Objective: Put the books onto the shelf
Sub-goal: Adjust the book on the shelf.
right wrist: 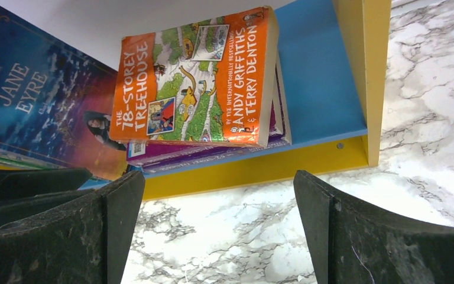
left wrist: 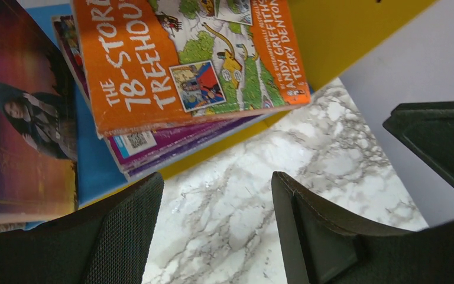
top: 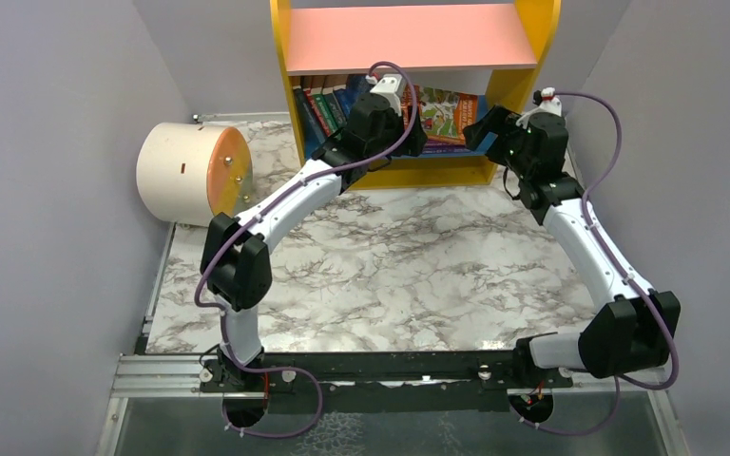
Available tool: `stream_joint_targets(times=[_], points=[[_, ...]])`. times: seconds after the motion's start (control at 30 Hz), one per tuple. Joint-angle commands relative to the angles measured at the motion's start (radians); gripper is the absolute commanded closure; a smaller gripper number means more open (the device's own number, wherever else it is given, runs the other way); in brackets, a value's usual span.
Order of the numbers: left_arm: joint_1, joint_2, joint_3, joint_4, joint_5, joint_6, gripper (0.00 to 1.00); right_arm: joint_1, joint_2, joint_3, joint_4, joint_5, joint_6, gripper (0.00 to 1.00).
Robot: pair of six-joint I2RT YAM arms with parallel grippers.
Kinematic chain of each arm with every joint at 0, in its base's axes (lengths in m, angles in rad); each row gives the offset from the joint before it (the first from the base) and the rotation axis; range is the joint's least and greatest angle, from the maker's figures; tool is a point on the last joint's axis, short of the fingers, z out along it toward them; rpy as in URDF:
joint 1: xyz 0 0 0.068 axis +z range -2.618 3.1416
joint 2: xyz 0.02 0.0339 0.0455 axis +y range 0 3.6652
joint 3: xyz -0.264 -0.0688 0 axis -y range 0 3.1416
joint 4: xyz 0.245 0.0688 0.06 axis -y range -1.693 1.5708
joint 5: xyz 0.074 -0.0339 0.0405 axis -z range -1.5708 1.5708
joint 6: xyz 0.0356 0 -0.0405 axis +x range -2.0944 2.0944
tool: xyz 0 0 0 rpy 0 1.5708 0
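L gripper (left wrist: 216, 186): mesh-textured black pads, part open, empty
R gripper (right wrist: 219, 186): spread wide, empty
orange book (right wrist: 195, 83): glossy, flat atop purple book (right wrist: 213, 152), on shelf (right wrist: 319, 77) blue board
table (top: 390, 256): marbled

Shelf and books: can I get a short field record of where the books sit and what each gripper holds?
shelf: yellow sides, pink upper board, blue lower board
upright books: leaning in a row at the lower board's left end
Jane Eyre: left of the orange book, tilted, cover showing
orange book: lying flat on a purple book, on the lower board
left gripper: open, empty, before the shelf
right gripper: open, empty, before the shelf
cream cylinder: on its side, left edge of table
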Motion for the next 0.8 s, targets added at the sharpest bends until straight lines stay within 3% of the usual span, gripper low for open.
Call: stream_joint_targets(times=[0.0, 0.27, 0.6, 0.67, 0.77], points=[[-0.001, 0.058, 0.104, -0.044, -0.075, 0.068, 0.39, 0.001, 0.037, 0.054, -0.024, 0.0, -0.01, 0.05], [0.006, 0.121, 0.193, -0.054, -0.124, 0.123, 0.37, 0.001, 0.083, 0.07, -0.005, -0.051, 0.015, 0.05], [0.017, 0.148, 0.224, -0.049, -0.116, 0.147, 0.18, 0.001, 0.112, 0.08, 0.006, -0.079, 0.035, 0.04], [0.022, 0.157, 0.234, -0.055, -0.1, 0.146, 0.02, 0.001, 0.112, 0.079, 0.01, -0.083, 0.039, 0.04], [0.033, 0.171, 0.247, -0.058, -0.072, 0.135, 0.01, 0.001, 0.113, 0.079, 0.015, -0.086, 0.042, 0.04]])
